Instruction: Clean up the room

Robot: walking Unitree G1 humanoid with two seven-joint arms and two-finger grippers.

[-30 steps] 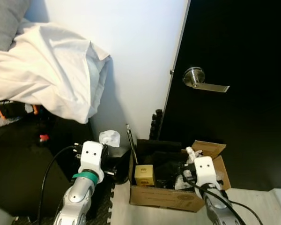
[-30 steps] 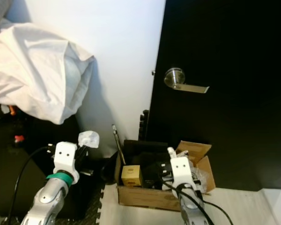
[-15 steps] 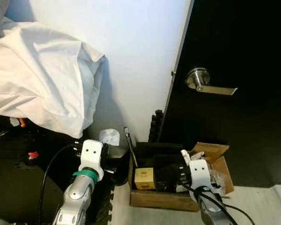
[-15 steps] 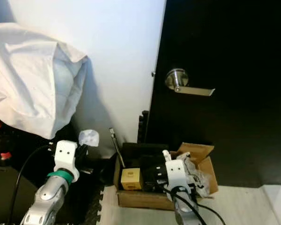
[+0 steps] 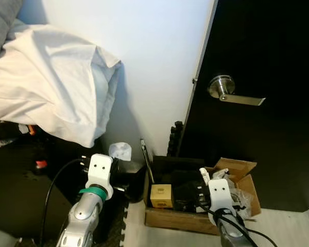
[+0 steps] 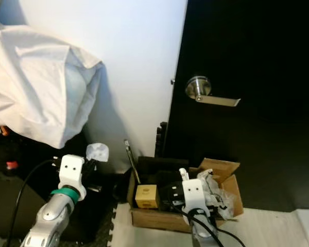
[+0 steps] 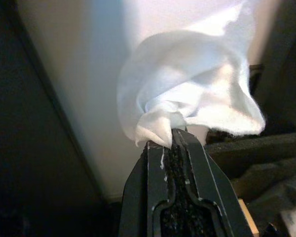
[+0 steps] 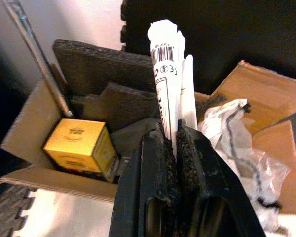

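Observation:
My left gripper (image 7: pixel 172 134) is shut on a crumpled white tissue (image 7: pixel 187 94) and holds it near the white wall, left of the cardboard box (image 5: pixel 195 219). The tissue (image 5: pixel 120 150) also shows above the left wrist in the left eye view. My right gripper (image 8: pixel 175 129) is shut on a rolled white paper wrapper (image 8: pixel 166 69) with a barcode, above the open box. Inside the box lie a small yellow carton (image 8: pixel 81 145), dark foam pieces (image 8: pixel 103 74) and crumpled clear plastic (image 8: pixel 237 133).
A black door with a silver lever handle (image 5: pixel 232 93) stands behind the box. A white sheet (image 5: pixel 46 98) hangs over dark furniture at the left. A thin metal rod (image 5: pixel 146 154) leans at the box's left edge. Black foam mat tiles (image 5: pixel 118 229) cover the floor there.
The camera has swayed slightly. My right gripper has shifted a little left over the box with the paper in it. The left gripper keeps the tissue in the same place.

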